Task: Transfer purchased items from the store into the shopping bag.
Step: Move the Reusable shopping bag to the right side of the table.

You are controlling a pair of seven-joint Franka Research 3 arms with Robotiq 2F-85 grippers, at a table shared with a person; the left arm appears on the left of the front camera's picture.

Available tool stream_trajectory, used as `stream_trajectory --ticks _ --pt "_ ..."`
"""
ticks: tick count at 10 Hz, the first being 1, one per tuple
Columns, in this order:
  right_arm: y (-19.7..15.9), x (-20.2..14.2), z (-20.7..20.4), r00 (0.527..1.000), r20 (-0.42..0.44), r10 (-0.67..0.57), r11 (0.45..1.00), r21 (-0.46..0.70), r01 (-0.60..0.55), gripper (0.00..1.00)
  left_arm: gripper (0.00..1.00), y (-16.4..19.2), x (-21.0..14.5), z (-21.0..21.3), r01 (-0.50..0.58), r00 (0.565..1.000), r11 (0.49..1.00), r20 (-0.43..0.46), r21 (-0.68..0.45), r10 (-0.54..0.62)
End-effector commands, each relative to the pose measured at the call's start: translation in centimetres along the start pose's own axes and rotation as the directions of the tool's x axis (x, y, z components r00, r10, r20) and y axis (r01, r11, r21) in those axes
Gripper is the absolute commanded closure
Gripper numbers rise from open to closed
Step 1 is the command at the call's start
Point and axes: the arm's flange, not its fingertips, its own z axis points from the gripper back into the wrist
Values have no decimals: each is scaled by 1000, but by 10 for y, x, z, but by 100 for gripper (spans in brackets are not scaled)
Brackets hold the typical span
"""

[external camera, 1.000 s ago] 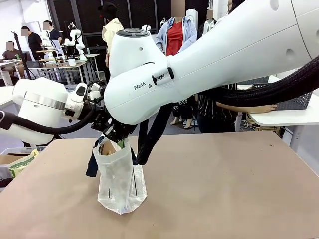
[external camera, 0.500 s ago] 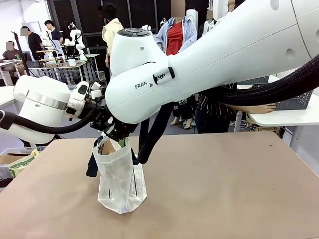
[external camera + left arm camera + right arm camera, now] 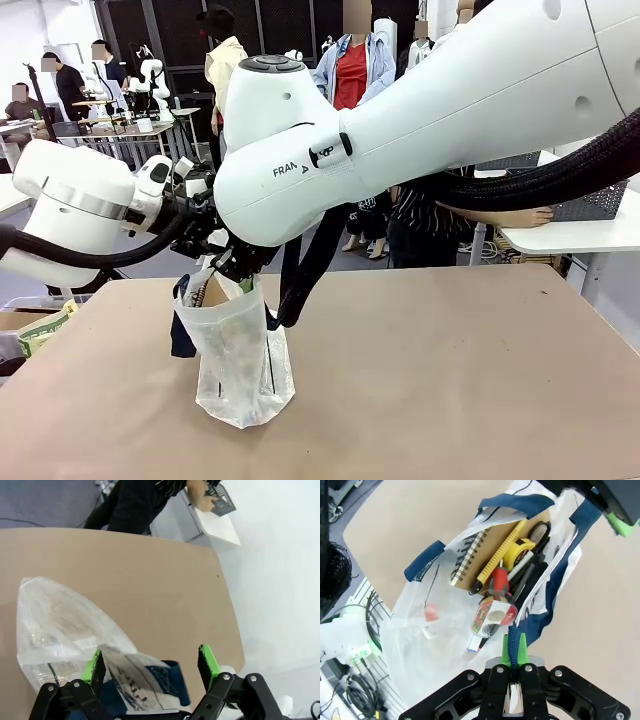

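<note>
In the front view the shopping bag (image 3: 240, 355) stands upright on the bench (image 3: 450, 380), toward 7 o'clock from the middle; its mouth sits under the spot where the left arm (image 3: 70, 215), coming in from 9 o'clock, meets the right arm (image 3: 450, 110), sweeping down from 2 o'clock; a navy strap (image 3: 183, 335) hangs down the bag's 9 o'clock side; at 3 o'clock the dark lattice basket (image 3: 592, 205) sits on a white side table (image 3: 570, 235), with a person's hand (image 3: 515, 216) flat on that table just beside it. In the left wrist view the left tool (image 3: 151, 661) stands wide, its green pads (image 3: 96, 664) well apart; the bag's rim and a length of navy strap lie in the gap between them; whether either pad touches the plastic I cannot tell; the bag's clear body spreads toward 9 o'clock over the bench; at 1 o'clock the person's hand is at the basket. In the right wrist view the right tool (image 3: 514, 655) is clamped on the bag's navy handle (image 3: 514, 641), which rises from between its pads; toward 12 o'clock the open mouth shows purchased items inside: a spiral notebook (image 3: 480, 562), a yellow tape measure (image 3: 522, 550), black scissors (image 3: 540, 530) and a packed tape roll (image 3: 492, 612); one pad of the left tool shows at 2 o'clock by the far rim.
</note>
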Motion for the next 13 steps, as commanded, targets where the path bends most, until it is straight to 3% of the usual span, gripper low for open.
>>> stream_trajectory --ticks 1,5,9,13 --pt "1 1 -1 1000 -2 -2 999 -36 2 100 4 -6 -3 1 -10 1000 999 -26 42 11" --pt "0 2 -3 1000 -8 -7 999 -48 7 100 4 -25 -7 24 79 996 995 38 67 -82" --pt "-1 1 -3 1000 -11 -16 999 -45 15 100 4 -35 -11 46 92 992 988 71 122 -101" --pt "-3 1 -4 1000 -17 -15 999 -42 14 100 4 -18 -18 78 -30 985 963 174 267 -17"
